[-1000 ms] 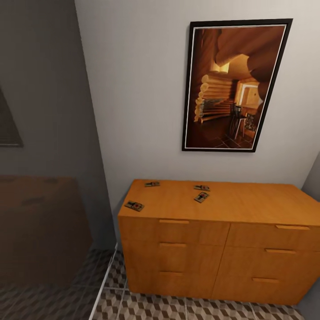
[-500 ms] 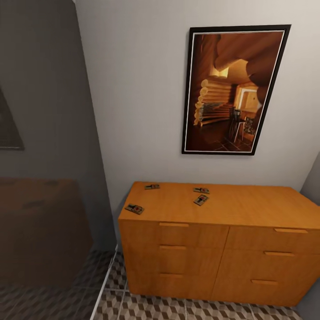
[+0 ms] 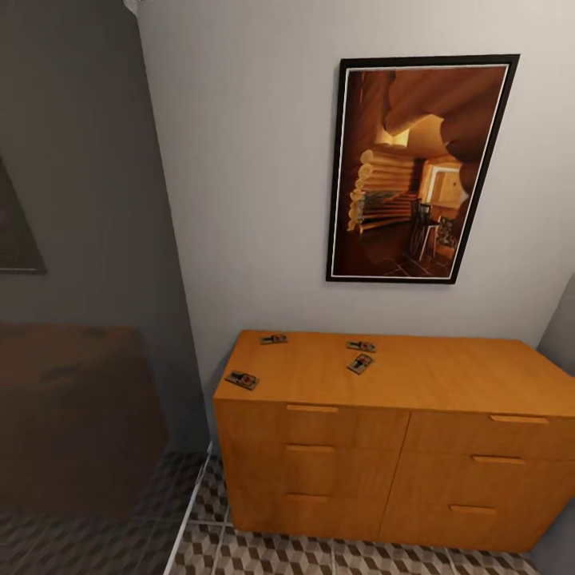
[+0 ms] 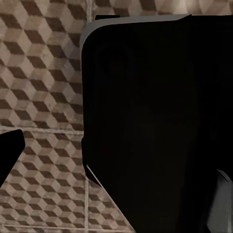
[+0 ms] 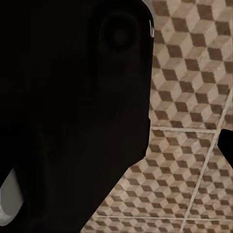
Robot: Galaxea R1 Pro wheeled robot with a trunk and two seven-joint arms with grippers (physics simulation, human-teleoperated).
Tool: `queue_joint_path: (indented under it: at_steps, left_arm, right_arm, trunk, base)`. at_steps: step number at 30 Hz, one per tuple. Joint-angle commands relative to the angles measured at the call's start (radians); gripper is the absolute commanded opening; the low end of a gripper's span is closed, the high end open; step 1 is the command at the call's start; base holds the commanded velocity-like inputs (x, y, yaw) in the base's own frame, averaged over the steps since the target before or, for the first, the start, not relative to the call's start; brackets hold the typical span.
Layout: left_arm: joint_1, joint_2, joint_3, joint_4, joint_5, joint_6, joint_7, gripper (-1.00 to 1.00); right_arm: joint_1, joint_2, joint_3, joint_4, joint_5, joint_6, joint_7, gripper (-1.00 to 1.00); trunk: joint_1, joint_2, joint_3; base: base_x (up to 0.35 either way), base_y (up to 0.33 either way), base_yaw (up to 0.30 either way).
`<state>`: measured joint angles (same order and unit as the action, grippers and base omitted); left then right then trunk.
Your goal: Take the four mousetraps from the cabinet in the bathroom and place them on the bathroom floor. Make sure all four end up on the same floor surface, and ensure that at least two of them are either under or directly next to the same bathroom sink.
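Observation:
The low orange-brown cabinet [image 3: 447,375] stands against the pale wall in the head view. Several small mousetraps lie flat on its top: one near the front left corner [image 3: 241,380], one at the back left [image 3: 273,339], and two close together near the middle back [image 3: 361,346] [image 3: 360,364]. The cube-patterned bathroom floor [image 3: 263,555] runs in front of the cabinet. Both wrist views look down at this tiling [image 4: 43,73] [image 5: 194,97] past the robot's dark body. A dark fingertip [image 4: 9,145] pokes in at the left wrist view's edge, another [image 5: 226,143] at the right wrist view's edge. The sink is out of view.
A framed picture of a log interior [image 3: 407,168] hangs above the cabinet. A dark glossy panel [image 3: 80,239] left of the cabinet mirrors it dimly. The cabinet's drawer fronts [image 3: 311,431] are shut.
The whole head view has shifted slightly, so picture and cabinet sit a little lower in frame. The mousetraps lie where they were on the cabinet top.

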<state>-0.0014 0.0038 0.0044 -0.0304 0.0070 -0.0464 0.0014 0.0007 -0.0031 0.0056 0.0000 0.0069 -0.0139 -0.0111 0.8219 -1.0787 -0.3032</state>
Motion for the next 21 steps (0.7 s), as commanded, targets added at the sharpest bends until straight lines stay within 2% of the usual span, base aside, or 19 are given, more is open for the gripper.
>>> queue_joint_path:
  at_steps: [1,21]
  left_arm:
    - [0.0,0.0,0.0,0.0,0.001,-0.003,0.0,1.0]
    - [0.0,0.0,0.0,0.0,0.001,-0.003,0.0,1.0]
  right_arm:
    - [0.0,0.0,0.001,0.0,0.001,-0.001,-0.001,1.0]
    - [0.0,0.001,0.001,0.0,0.001,-0.001,-0.001,1.0]
  trunk:
    - [-0.004,0.007,0.002]
    - [-0.081,0.147,0.065]
  base:
    - [0.0,0.0,0.0]
    - [0.0,0.0,0.0]
